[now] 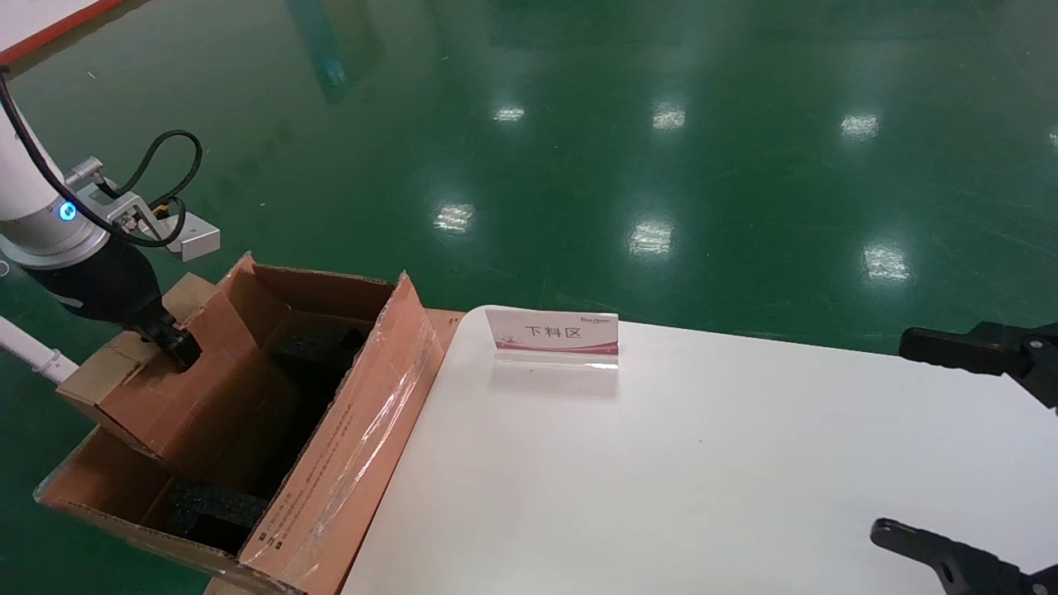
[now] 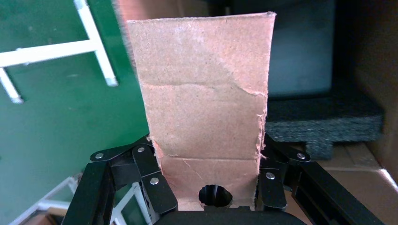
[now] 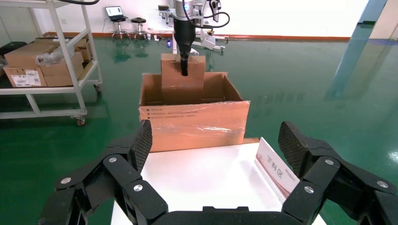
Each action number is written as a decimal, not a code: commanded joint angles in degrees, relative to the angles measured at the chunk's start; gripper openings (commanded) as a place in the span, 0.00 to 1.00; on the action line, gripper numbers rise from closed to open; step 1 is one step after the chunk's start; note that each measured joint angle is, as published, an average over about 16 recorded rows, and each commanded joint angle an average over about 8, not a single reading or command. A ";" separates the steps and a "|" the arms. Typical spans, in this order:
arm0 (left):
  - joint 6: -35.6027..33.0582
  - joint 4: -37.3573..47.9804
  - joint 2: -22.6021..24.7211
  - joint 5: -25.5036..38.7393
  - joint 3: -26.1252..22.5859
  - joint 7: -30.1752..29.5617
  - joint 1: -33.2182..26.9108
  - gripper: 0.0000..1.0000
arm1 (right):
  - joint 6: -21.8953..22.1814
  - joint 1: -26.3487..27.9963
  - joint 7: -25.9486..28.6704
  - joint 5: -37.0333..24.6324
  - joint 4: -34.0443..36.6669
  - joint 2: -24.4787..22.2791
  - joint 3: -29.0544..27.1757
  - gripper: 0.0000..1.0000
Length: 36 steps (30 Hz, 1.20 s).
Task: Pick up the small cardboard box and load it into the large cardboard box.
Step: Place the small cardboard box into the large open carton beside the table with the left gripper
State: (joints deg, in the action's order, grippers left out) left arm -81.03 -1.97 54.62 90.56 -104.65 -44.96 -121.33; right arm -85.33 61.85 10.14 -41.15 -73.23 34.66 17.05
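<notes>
My left gripper point(image 1: 178, 347) is shut on the small cardboard box point(image 1: 207, 388), reddish-brown with lighter tan top flaps. It holds the box tilted, partly down inside the large cardboard box point(image 1: 355, 430), an open carton with glossy tape and black foam point(image 1: 207, 508) inside. In the left wrist view the fingers point(image 2: 150, 161) pinch one wall of the small box point(image 2: 202, 93), near its round hole point(image 2: 215, 194). The right wrist view shows the small box point(image 3: 174, 84) standing in the carton point(image 3: 192, 126). My right gripper point(image 1: 926, 442) is open and empty above the white table point(image 1: 661, 479).
A red-and-white sign card point(image 1: 552, 335) stands at the table's far edge near the carton. A wheeled shelf with cardboard boxes point(image 3: 47, 70) stands on the green floor beyond the carton. White frame bars point(image 2: 94, 47) lie on the floor beside the carton.
</notes>
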 commanded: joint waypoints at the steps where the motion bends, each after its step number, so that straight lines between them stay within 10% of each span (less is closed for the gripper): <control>1: 0.60 0.57 0.42 0.41 -0.28 -0.48 0.40 0.00 | 0.00 0.00 0.00 0.00 0.00 0.00 0.01 1.00; 36: 5.98 2.49 3.53 3.13 -2.16 -7.35 4.83 0.00 | 0.05 0.02 -0.05 0.07 0.00 -0.04 0.11 1.00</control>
State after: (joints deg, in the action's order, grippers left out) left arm -74.87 0.55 58.15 93.74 -106.85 -52.37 -116.51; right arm -85.29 61.87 10.09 -41.07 -73.23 34.62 17.16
